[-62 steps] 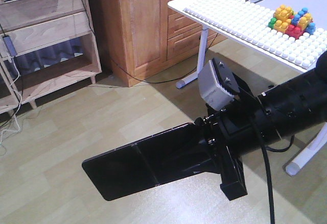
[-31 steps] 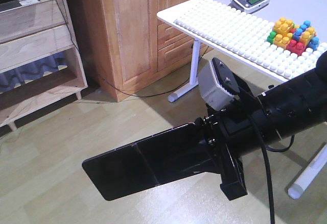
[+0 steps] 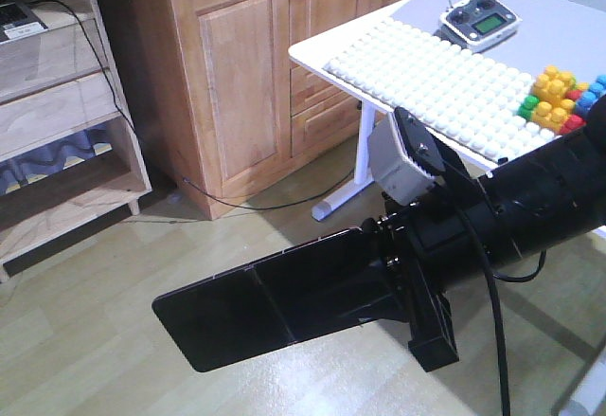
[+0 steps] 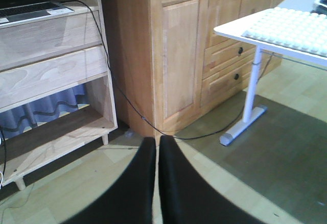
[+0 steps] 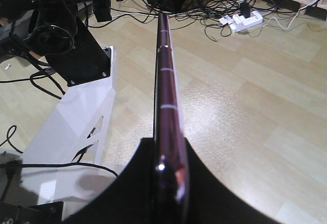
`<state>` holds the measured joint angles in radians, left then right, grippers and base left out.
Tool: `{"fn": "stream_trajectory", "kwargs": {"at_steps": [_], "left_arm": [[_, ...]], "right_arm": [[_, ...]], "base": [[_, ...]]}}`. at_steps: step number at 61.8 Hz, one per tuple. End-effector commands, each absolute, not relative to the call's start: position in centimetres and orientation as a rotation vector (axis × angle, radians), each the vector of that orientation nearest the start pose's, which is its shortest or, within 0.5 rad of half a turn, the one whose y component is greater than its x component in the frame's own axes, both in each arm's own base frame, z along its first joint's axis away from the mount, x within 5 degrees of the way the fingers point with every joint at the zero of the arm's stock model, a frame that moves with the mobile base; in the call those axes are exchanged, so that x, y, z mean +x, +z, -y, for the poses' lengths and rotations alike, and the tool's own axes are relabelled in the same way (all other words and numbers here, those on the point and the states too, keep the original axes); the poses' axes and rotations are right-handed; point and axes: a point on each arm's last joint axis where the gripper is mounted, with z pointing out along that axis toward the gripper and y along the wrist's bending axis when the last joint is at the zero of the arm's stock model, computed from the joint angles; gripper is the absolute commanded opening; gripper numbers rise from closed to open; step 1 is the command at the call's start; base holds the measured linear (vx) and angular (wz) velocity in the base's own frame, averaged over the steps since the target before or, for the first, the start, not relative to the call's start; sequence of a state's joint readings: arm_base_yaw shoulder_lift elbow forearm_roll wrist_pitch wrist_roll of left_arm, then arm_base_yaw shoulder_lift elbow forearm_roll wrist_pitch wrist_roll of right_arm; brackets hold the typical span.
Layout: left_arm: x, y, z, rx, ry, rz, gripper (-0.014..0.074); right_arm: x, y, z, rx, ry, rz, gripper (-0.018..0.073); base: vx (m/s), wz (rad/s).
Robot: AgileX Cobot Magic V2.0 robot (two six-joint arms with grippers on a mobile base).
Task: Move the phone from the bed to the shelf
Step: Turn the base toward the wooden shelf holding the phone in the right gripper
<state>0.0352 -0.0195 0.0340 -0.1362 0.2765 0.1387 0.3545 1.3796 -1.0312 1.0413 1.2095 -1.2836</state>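
**A:** Front view first: where is the phone?

**B:** The phone hangs above the wood floor, one end clamped in the right gripper. Its long axis runs from the gripper towards lower left, broad face sideways. The shelf stands well apart, far left.

**A:** Left wrist view?

**B:** The left gripper holds nothing, its fingers pressed together with only a hairline slit between them. A laptop lies on the shelf's upper plank.

**A:** Right wrist view?

**B:** The phone shows edge-on, its pinkish rim pointing straight away up the frame. The right gripper's fingers squeeze both flat sides.
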Motion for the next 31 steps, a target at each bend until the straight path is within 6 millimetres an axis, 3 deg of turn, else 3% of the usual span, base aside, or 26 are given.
{"fn": "stream_trajectory", "kwargs": {"at_steps": [1,31], "left_arm": [[5.54,18.4,0.08,-0.014,-0.006,-1.696,0.0001],[5.54,18.4,0.08,-0.014,-0.006,-1.696,0.0001]], "right_arm": [[19.98,33.64,-15.76,-1.44,1.21,-1.803,-0.0001],[19.98,33.64,-15.76,-1.441,1.209,-1.802,-0.0001]], "base": [[0.31,0.09],[0.31,0.24]]}}
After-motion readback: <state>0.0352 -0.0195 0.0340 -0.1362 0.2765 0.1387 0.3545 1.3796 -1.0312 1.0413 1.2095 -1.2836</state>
